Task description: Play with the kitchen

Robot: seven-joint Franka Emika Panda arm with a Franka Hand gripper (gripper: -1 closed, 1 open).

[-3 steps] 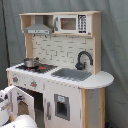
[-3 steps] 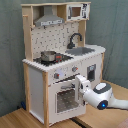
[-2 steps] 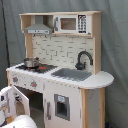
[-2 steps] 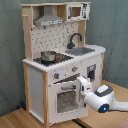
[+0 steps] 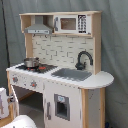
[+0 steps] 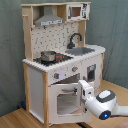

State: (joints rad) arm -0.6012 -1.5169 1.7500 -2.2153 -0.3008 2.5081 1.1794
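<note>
While both exterior views show it, we see the kitchen point(image 5: 60, 70) point(image 6: 60, 60) upright, long axis vertical, standing on a wooden floor point(image 6: 20, 119) before a grey curtain point(image 5: 115, 45). Its front faces the first exterior view's left-front and the second exterior view's right-front.

Parts, large to small:
- Dotted backsplash point(image 6: 56, 36) behind the worktop.
- Oven door point(image 6: 64, 100), white frame with window, low on the front in the second exterior view.
- Range hood point(image 5: 39, 29) at the top, over the hob.
- Microwave point(image 5: 72, 23) at the top beside the hood; keypad marks on it, nothing we can read.
- Grey sink point(image 5: 71, 74) set in the worktop, black faucet point(image 5: 82, 59) behind it.
- Hob point(image 5: 34, 66) with a small metal pot point(image 5: 31, 62) on it.
- Knobs point(image 6: 65, 72) on the front panel.

Arm point(image 6: 102, 102): white, in from the second exterior view's lower right. Pincer point(image 6: 83, 89) sits right at the oven door's upper right edge; it is closed.

No readable brand or label anywhere.
</note>
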